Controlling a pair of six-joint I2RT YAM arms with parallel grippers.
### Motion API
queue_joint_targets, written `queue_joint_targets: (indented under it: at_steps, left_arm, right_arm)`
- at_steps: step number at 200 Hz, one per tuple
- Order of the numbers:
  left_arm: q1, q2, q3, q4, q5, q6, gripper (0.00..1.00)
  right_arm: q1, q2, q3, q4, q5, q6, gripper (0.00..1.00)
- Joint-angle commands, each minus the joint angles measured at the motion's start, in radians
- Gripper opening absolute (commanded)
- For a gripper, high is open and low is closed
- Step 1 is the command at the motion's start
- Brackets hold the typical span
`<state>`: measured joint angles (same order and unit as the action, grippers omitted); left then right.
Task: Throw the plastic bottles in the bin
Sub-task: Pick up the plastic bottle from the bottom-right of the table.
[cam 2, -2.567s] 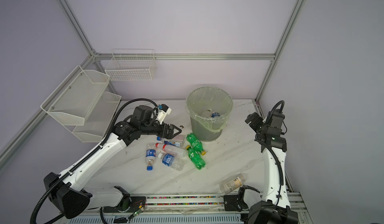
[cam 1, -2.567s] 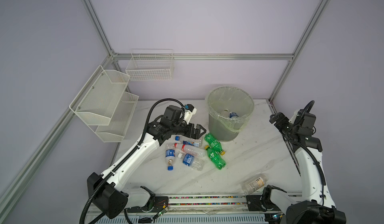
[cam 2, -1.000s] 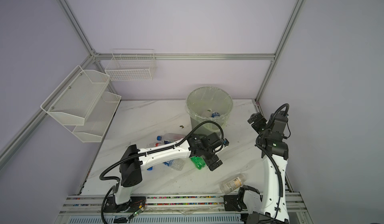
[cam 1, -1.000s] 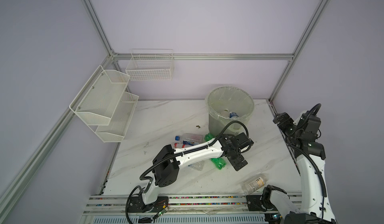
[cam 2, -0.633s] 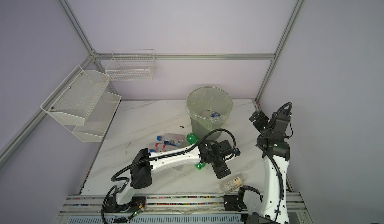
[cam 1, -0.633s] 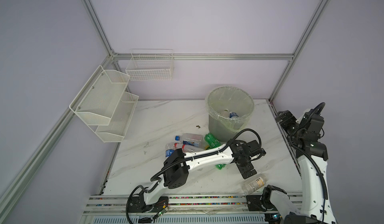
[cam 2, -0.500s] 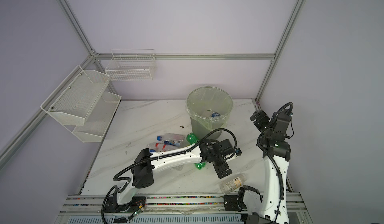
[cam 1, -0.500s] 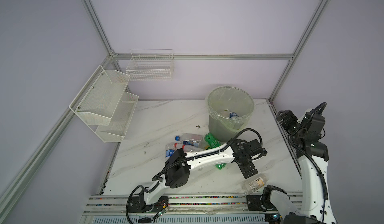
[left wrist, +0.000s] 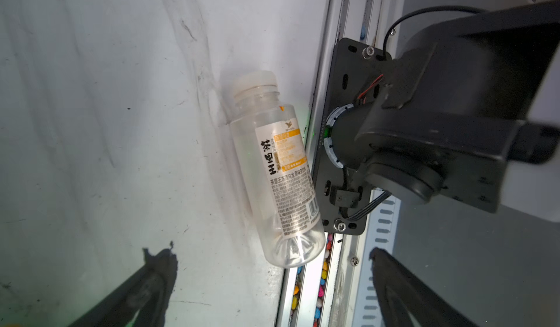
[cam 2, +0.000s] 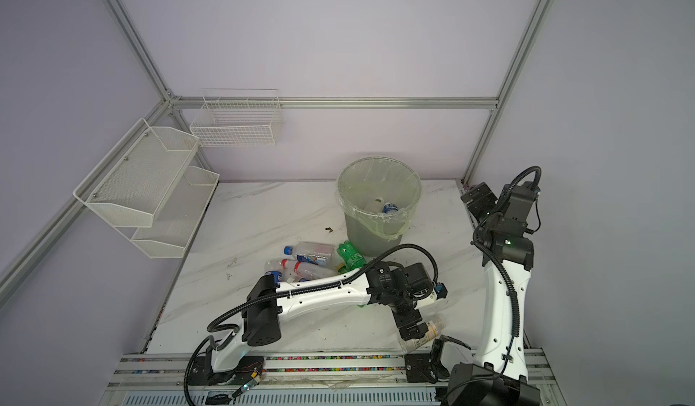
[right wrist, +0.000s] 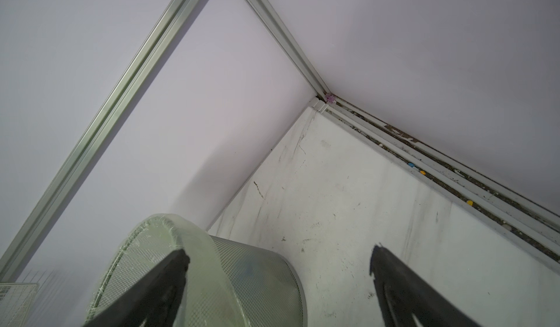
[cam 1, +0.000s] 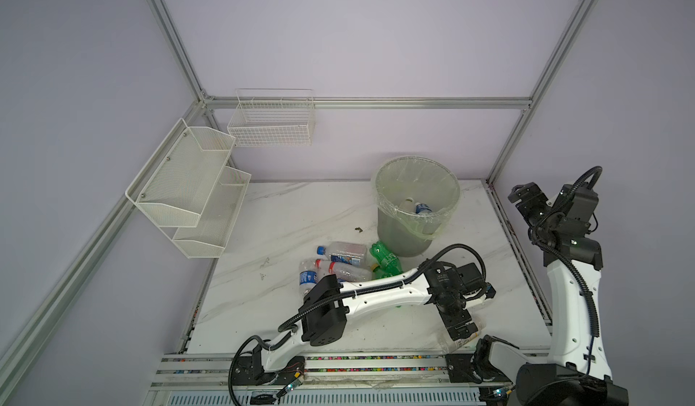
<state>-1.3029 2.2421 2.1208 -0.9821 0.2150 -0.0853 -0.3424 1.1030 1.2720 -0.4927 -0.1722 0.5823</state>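
Observation:
A clear bottle (left wrist: 275, 171) with a white cap and a yellow-and-white label lies alone at the table's front right edge, against the rail. My left gripper (left wrist: 268, 254) hangs open just over its base end and holds nothing; in both top views it (cam 1: 460, 329) covers part of that bottle (cam 2: 433, 327). Several more bottles lie in a pile in front of the bin: clear ones (cam 1: 344, 252) and green ones (cam 1: 385, 259). The grey-green bin (cam 1: 398, 235) holds a blue-labelled bottle (cam 1: 423, 208). My right gripper (cam 1: 526, 201) is open and raised by the right wall, beside the bin (right wrist: 242, 280).
White mesh shelves (cam 1: 188, 182) and a wire basket (cam 1: 272, 122) hang on the left and back walls. The right arm's black base (left wrist: 424, 128) sits right beside the lone bottle, on the front rail (left wrist: 321, 280). A small brown scrap (cam 1: 358, 229) lies left of the bin.
My left arm has swung from the bottle pile across to the front right and come down over the lone bottle. The right arm has risen a little by the right wall. Both grippers stayed open.

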Motion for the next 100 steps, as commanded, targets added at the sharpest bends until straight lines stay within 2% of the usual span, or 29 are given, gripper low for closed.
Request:
queue_joint_targets:
  at_steps: [1, 51, 83, 100]
  left_arm:
    - [-0.006, 0.044, 0.097, -0.001, 0.044, -0.039, 1.00]
    - [-0.010, 0.171, 0.194, -0.001, -0.077, -0.007, 1.00]
    - [-0.010, 0.224, 0.239, -0.003, -0.059, -0.001, 1.00]
    - [-0.010, 0.228, 0.241, -0.003, -0.085, -0.002, 1.00]
  right_arm:
    - [-0.005, -0.005, 0.040, -0.016, -0.003, -0.002, 0.97]
    - [-0.003, 0.013, 0.095, -0.024, -0.027, 0.000, 0.97]
    - [0.005, 0.011, 0.139, -0.032, -0.029, -0.005, 0.97]
    - [0.009, 0.000, 0.141, -0.035, -0.025, -0.007, 0.97]
